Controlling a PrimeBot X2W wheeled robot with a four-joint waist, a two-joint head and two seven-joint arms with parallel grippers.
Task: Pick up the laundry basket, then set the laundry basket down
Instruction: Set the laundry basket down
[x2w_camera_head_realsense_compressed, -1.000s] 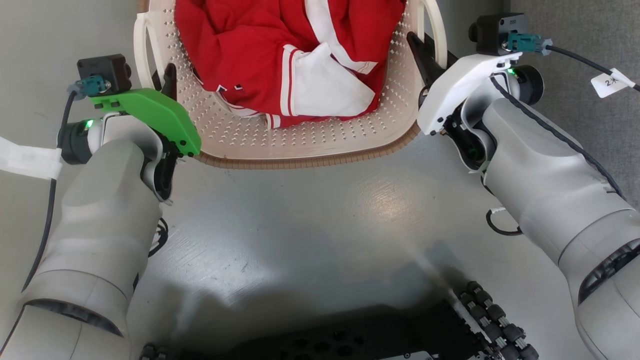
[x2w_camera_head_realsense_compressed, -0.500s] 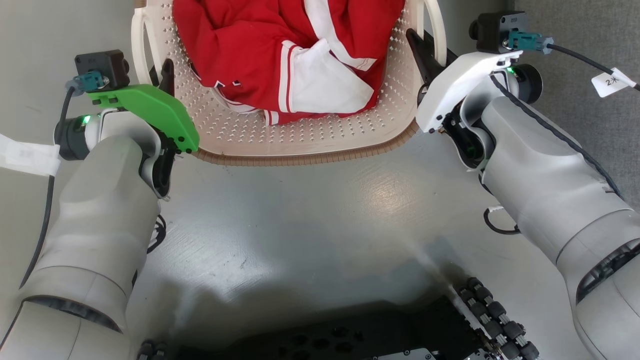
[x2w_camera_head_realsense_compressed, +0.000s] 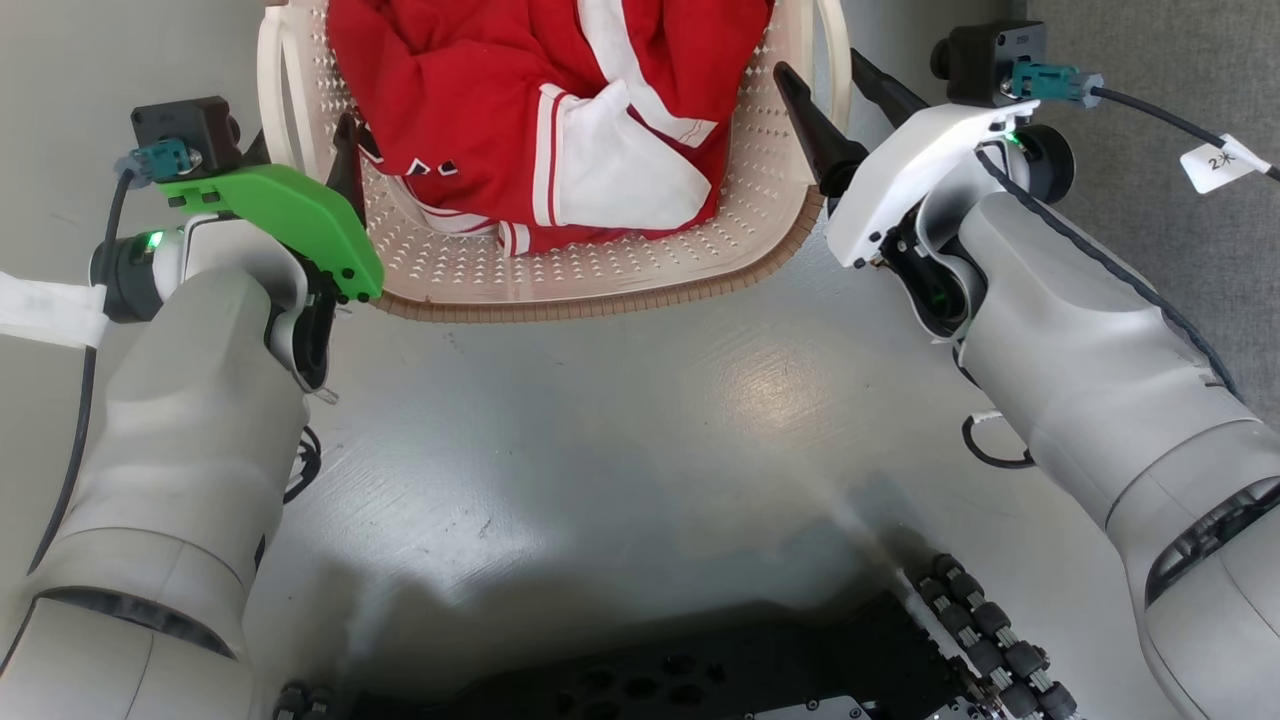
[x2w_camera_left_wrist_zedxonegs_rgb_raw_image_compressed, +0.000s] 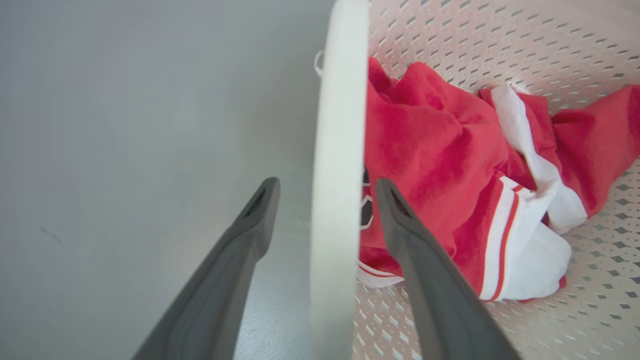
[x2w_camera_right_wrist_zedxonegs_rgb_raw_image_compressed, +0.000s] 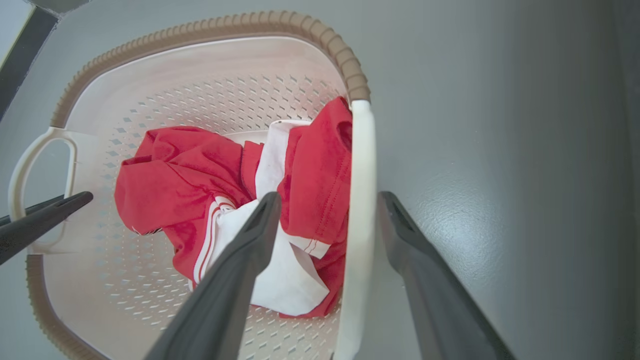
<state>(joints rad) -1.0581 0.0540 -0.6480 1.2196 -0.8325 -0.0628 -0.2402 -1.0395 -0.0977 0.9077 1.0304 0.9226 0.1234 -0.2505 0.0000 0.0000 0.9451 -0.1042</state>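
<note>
The laundry basket (x2w_camera_head_realsense_compressed: 600, 298) stands on the grey floor at the top of the head view, cream, perforated, with a brown rim. A red and white garment (x2w_camera_head_realsense_compressed: 560, 100) lies in it. My left gripper (x2w_camera_head_realsense_compressed: 300, 150) is open, and in the left wrist view its gripper (x2w_camera_left_wrist_zedxonegs_rgb_raw_image_compressed: 326, 187) has one finger on each side of the basket's white left handle (x2w_camera_left_wrist_zedxonegs_rgb_raw_image_compressed: 337, 125). My right gripper (x2w_camera_head_realsense_compressed: 822, 68) is open too, and in the right wrist view that gripper (x2w_camera_right_wrist_zedxonegs_rgb_raw_image_compressed: 330, 200) straddles the right handle (x2w_camera_right_wrist_zedxonegs_rgb_raw_image_compressed: 362, 165), one finger inside the basket (x2w_camera_right_wrist_zedxonegs_rgb_raw_image_compressed: 200, 30) over the garment, one outside.
The robot's dark base with rollers (x2w_camera_head_realsense_compressed: 960, 610) fills the bottom of the head view. A darker carpet (x2w_camera_head_realsense_compressed: 1150, 40) borders the floor at the top right. A cable with a white tag (x2w_camera_head_realsense_compressed: 1215, 165) runs off my right wrist.
My right gripper's fingers have spread apart around the right handle. The basket and both arms sit slightly further left and up in the picture.
</note>
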